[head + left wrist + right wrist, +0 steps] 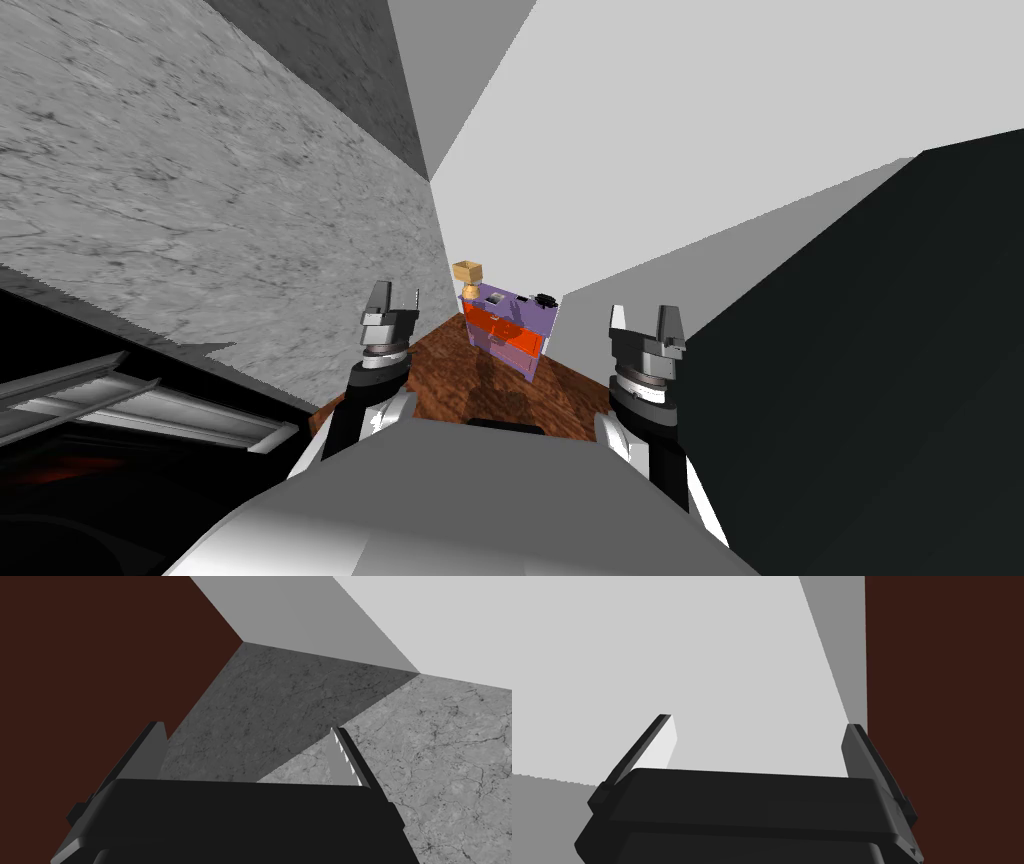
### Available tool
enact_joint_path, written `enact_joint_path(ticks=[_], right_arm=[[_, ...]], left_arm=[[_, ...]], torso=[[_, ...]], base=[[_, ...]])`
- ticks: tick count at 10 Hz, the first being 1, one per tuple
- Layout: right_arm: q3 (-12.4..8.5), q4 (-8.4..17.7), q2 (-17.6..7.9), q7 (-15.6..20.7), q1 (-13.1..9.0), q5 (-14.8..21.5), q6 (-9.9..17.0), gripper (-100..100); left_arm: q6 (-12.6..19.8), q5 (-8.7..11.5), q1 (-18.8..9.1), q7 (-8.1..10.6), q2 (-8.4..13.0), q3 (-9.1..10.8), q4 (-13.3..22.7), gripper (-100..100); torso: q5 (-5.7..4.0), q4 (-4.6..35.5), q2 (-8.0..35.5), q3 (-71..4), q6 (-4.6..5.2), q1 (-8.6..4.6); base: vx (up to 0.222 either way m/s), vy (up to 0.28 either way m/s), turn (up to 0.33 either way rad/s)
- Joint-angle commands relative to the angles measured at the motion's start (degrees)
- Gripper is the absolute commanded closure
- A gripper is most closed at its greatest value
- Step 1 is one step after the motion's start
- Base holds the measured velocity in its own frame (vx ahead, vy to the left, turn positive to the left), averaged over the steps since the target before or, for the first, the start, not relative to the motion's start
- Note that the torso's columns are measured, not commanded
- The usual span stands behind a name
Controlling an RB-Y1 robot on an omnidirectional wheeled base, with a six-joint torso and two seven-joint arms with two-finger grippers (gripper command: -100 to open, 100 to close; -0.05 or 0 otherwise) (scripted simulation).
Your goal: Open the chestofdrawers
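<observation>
Two pincers are raised in front of me, each with its blades spread wide and holding nothing. My left gripper (394,298) stands near the grey marbled wall (200,200), and my right gripper (643,322) is near a dark wall (880,350) on the other side. The chest of drawers (507,335) stands well ahead of both, at the far end of a strip of brown wooden floor (450,385). As I look down the passage it lies roughly between the two grippers and well apart from each. Its body is purple and its drawer fronts are orange-red; I cannot tell from here whether any drawer stands ajar. On its top, at the end nearer the marbled wall, sits a tan lamp-like thing (468,275). At the other end is a small dark object (545,299) that I cannot make out.
</observation>
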Motion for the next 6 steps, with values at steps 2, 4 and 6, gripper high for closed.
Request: enact_joint_path(ticks=[2,4,6], right_arm=[[0.0,0.0,0.0,0.0,0.0,0.0,0.0,0],[0.0,0.0,0.0,0.0,0.0,0.0,0.0,0],[0.0,0.0,0.0,0.0,0.0,0.0,0.0,0]], left_arm=[[0.0,0.0,0.0,0.0,0.0,0.0,0.0,0],[0.0,0.0,0.0,0.0,0.0,0.0,0.0,0],[0.0,0.0,0.0,0.0,0.0,0.0,0.0,0]], torso=[[0.0,6.0,6.0,-12.0,0.0,0.0],[0.0,14.2,14.2,-28.5,0.0,0.0],[0.0,22.7,22.7,-45.4,0.0,0.0]], base=[[0.0,0.0,0.0],[0.0,0.0,0.0],[0.0,0.0,0.0]])
